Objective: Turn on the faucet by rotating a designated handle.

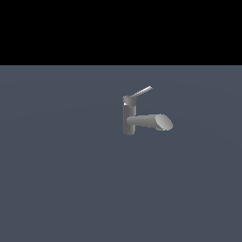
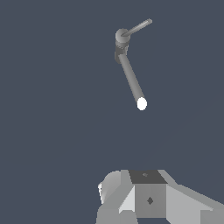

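One small grey metal faucet [image 1: 128,118] stands alone on the flat blue-grey floor [image 1: 61,179] in the exterior view, upright post with its thick spout going toward that view's right and a thin light-grey lever handle [image 1: 141,91] angling up off the cap; no claw shows here. Over in the wrist view, the faucet [image 2: 129,72] and handle [image 2: 138,27] sit well ahead of the claw [image 2: 144,199], nothing touching. Only its blocky grey body shows, so I can't tell how wide it's spread or if it's got anything.

The pincer [image 2: 131,214] is cut off by the wrist view's edge, its fingertips out of sight, so its jaws' spacing cannot be told; the exterior view misses it entirely
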